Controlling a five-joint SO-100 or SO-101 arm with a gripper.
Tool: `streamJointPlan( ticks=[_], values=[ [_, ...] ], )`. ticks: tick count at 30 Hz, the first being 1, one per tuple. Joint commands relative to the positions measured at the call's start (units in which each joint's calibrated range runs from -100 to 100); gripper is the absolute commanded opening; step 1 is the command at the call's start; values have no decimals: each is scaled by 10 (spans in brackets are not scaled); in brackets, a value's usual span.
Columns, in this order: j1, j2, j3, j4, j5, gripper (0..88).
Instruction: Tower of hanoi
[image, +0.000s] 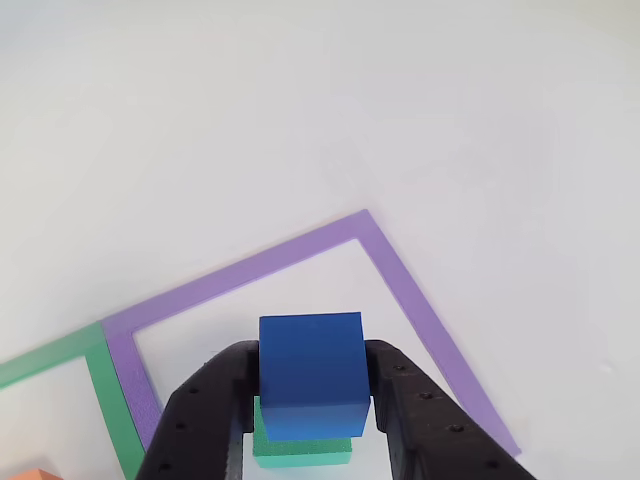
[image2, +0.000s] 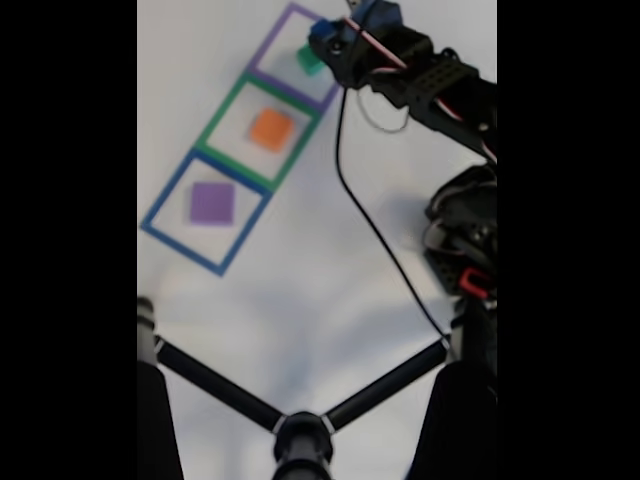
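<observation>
Nearest in the other view, the gripper (image: 312, 400) has its two black fingers pressed against the left and right faces of the blue cube (image: 311, 375), so it is closed on that cube and carrying it. Directly beneath, the green block (image: 300, 447) peeks out, lying flat on the white table (image: 300, 120). Whether the cube already rests on the green block or hangs just above it, I cannot tell from here.

Both sit inside the purple frame (image: 420, 310), whose far corner points away from the arm. A green frame (image: 50, 358) adjoins it on the left, and a sliver of orange shows at the near left edge.

In the fixed view the three frames run in a diagonal row: the blue frame (image2: 160, 205) holds the purple block (image2: 211, 203), the middle green one holds the orange block (image2: 271, 129), and the arm reaches over the far purple one.

My guess is that the smallest piece is being either set onto or lifted off the green block. If placing, the next move calls for lowering it square and centred, then opening the jaws without nudging it.
</observation>
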Motion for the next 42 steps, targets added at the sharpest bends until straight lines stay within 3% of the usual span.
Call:
streamJointPlan(
  ticks=[1,25,34,42],
  values=[
    [-14,33,4,-81,0,20],
    [-18,209,11,-264,0,26],
    [-11,210,43,-287,0,190],
    [-10,178,29,-264,0,222]
  ],
)
